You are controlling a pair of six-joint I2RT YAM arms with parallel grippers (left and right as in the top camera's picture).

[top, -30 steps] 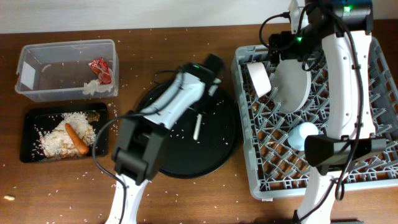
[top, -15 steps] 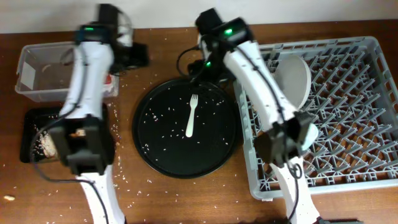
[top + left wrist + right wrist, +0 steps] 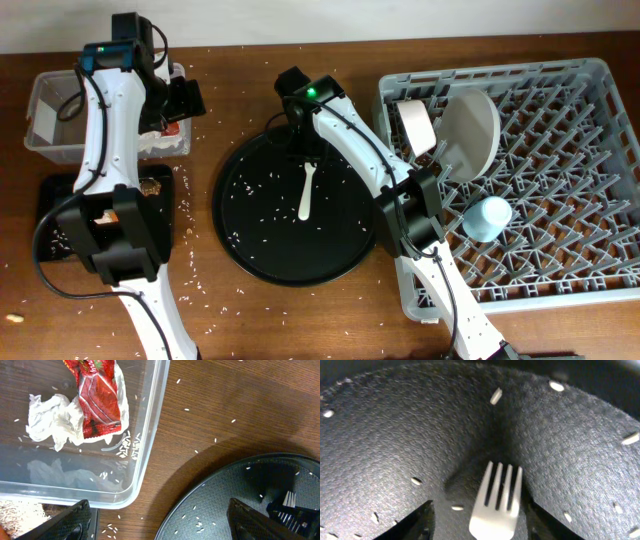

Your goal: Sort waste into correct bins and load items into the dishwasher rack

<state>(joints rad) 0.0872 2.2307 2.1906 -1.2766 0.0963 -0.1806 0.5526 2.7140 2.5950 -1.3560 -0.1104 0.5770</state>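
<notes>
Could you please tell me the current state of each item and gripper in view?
Fork: lying flat on round tray.
Right gripper: open, fingers either side of fork.
Left gripper: open, empty.
Wrapper: in tub, on napkin.
Napkin: crumpled, in tub.
Plate: on edge in rack.
Bowl: on its side in rack.
Cup: in rack.
Round tray: rice-strewn.

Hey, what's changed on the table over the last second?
The left claw moved from above the round tray over to the clear tub, open and empty. The right claw left the rack and came over the fork, open astride it, nothing gripped. The fork shifted slightly on the tray. Unchanged: wrapper and napkin in the tub, plate, bowl and cup in the rack.
</notes>
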